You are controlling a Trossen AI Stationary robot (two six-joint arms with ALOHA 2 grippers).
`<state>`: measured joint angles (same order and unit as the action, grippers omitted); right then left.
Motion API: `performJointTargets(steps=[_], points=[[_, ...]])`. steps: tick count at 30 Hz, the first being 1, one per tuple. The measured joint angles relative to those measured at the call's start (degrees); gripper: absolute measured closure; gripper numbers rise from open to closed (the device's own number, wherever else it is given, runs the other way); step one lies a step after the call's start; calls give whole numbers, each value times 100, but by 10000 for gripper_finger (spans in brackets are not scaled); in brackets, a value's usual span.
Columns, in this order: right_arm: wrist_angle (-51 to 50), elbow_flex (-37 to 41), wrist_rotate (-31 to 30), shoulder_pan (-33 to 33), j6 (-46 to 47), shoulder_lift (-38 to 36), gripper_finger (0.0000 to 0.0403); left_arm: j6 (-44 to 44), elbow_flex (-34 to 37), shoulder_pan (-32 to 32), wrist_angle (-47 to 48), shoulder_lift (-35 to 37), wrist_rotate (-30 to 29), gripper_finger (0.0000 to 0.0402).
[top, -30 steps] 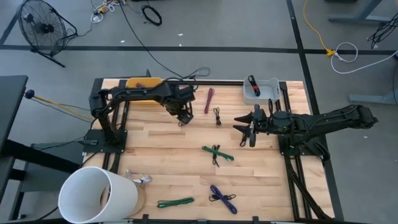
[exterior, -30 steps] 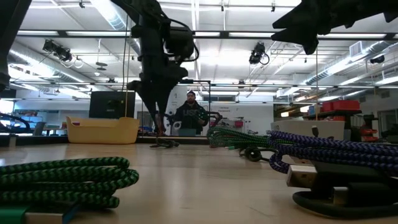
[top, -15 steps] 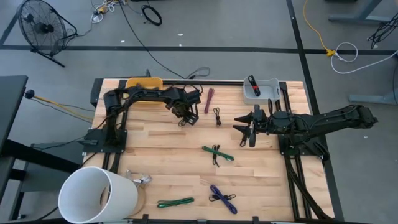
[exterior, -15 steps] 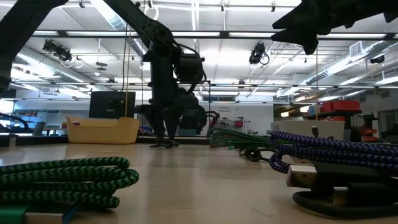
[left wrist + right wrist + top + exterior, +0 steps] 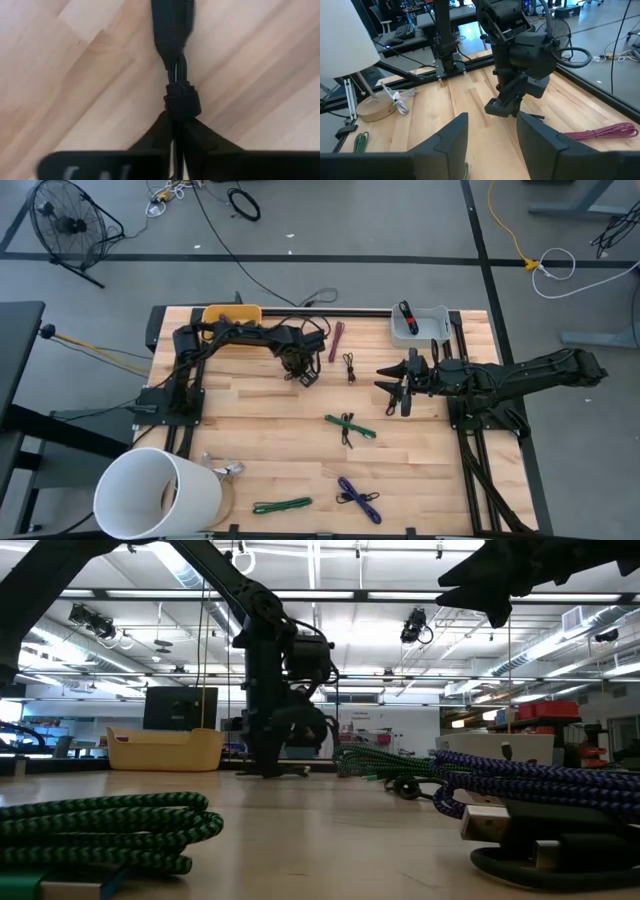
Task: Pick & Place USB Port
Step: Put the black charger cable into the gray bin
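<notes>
My left gripper is down at the tabletop in the far middle and is shut on a small black USB cable bundle; it also shows in the low view and the right wrist view. My right gripper is open and empty, held above the table to the right of it, fingers toward the left arm. Other bundled cables lie flat on the wood: a black one, a maroon one, a green-black one, a blue one and a green one. My left gripper pinches the black cable between its two fingers just behind the bundle's wrapped tie. The fingers come from above, pointing down, and lie along the cable. The plug end stretches away from the fingers, close over the wood.
A white bin holding a red-and-black item stands at the far right, a yellow bin at the far left. A large white cylinder stands at the near left corner. A bundled black cable lies on the wood between the two grippers.
My left gripper has gone down to the tabletop and a little toward the table's right edge, onto the black cable. My right gripper has kept still.
</notes>
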<state>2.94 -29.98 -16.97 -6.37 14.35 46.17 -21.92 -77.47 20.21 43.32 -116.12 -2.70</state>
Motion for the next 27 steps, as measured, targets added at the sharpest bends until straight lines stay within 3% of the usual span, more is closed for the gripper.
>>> performJointTargets(steps=[8, 17, 21, 27], points=[[-28, 0, -2, 0, 8, 0, 234, 407, 24, -134, -50, 159, 45, 390], [-100, 0, -11, 0, -5, 0, 234, 1147, 16, -821, -828, 1686, 588, 390], [-97, 0, -12, -1, -5, -1, 234, 1705, 11, -1276, -1460, 2456, 833, 390], [14, 0, -9, 0, -7, 0, 234, 2550, 0, -1931, -3001, 3073, 1768, 390]])
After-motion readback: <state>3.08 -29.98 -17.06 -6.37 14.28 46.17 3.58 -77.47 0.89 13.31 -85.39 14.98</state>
